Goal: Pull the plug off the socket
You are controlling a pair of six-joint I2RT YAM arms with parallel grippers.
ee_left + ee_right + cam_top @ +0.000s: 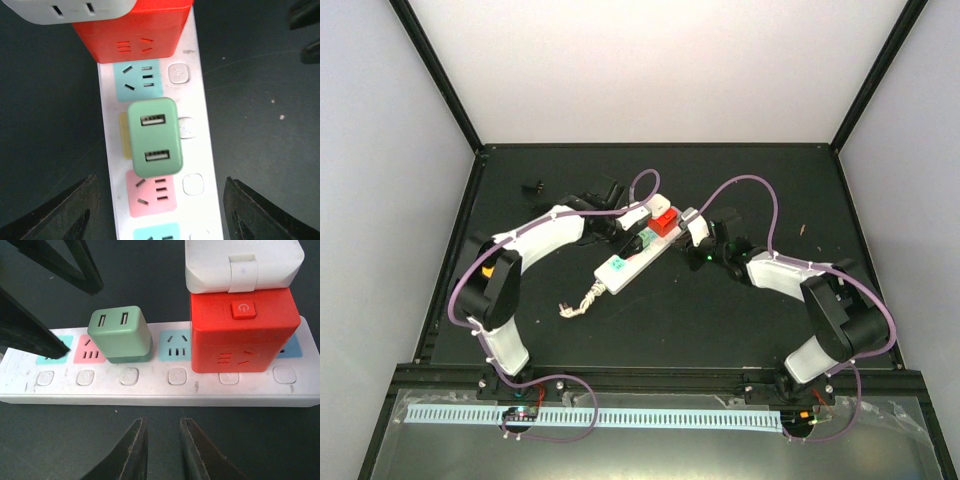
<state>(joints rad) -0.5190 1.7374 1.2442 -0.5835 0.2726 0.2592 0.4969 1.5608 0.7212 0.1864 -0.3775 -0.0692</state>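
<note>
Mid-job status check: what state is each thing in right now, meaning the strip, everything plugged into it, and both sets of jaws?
socket: lying flat, outlets partly occupied.
green plug: fully seated in the socket, not gripped.
red adapter: plugged into the socket.
white adapter: stacked on the red adapter.
left gripper: jaws wide open, straddling the socket by the green plug.
right gripper: jaws narrowly apart, gripping nothing, beside the socket.

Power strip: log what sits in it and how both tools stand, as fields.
strip: white, lying flat
green plug: seated, two USB ports
red cube: seated, white adapter right next to it
left tool: open, fingers flanking strip by green plug
right tool: narrow gap, empty, beside strip
</note>
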